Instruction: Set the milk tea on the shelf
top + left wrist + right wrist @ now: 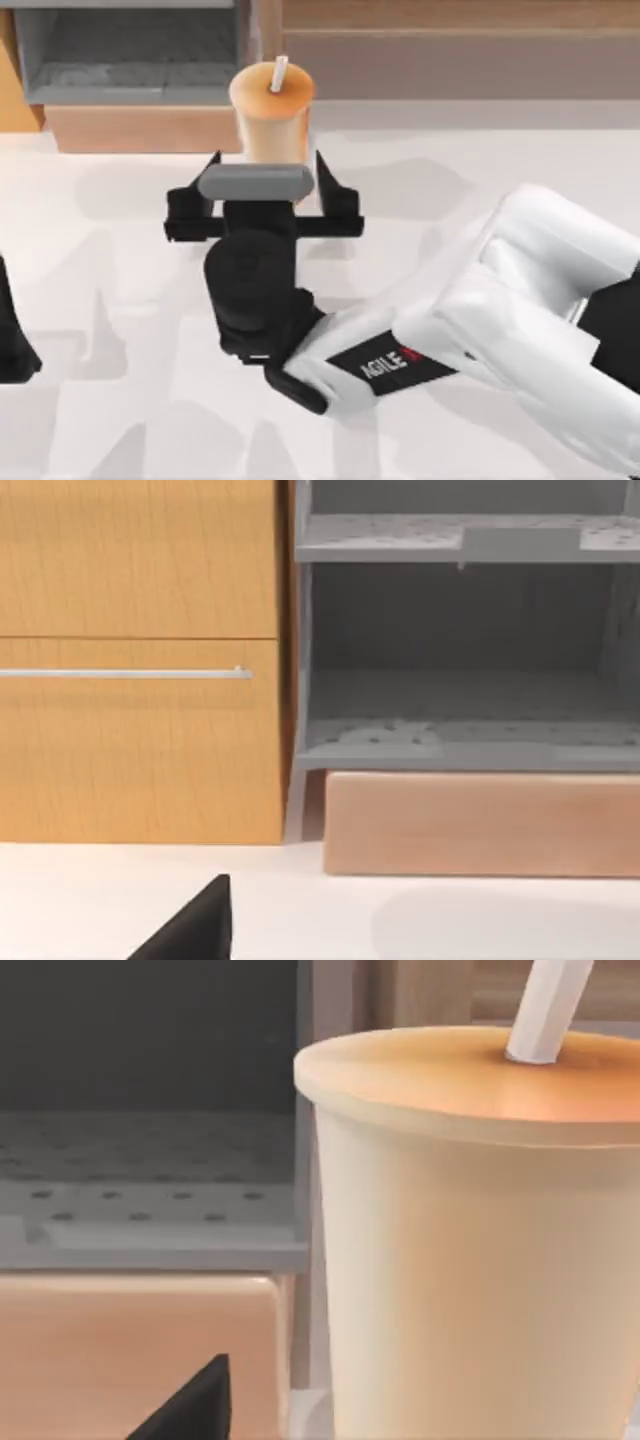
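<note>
Our right gripper (268, 170) has its jaws apart astride the upright milk tea (272, 115); the shelf (450, 60) lies beyond, rightward.

milk tea (271, 115): 1 | shelf (450, 62): 1 | grey compartment (130, 55): 2 | drawer handle (120, 673): 1
</note>
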Controlling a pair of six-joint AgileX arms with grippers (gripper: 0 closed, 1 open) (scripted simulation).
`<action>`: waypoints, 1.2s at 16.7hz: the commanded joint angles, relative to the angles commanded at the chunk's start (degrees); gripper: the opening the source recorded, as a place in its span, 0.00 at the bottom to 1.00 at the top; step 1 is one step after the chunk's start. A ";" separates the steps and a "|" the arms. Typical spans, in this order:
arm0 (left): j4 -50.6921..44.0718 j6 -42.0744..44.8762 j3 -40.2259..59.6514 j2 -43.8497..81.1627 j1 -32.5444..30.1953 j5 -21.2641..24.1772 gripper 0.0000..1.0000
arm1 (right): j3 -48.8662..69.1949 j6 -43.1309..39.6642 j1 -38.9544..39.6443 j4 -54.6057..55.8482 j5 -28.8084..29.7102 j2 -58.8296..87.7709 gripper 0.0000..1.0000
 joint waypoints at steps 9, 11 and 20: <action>0.00 0.00 0.00 0.00 0.00 0.00 1.00 | 11.61 -0.23 -6.03 -6.10 -5.97 5.29 1.00; 0.00 0.00 0.00 0.00 0.00 0.00 1.00 | 11.61 -0.23 -6.03 -6.10 -5.97 5.29 1.00; 0.00 0.00 0.00 0.00 0.00 0.00 1.00 | 11.61 -0.23 -6.03 -6.10 -5.97 5.29 0.32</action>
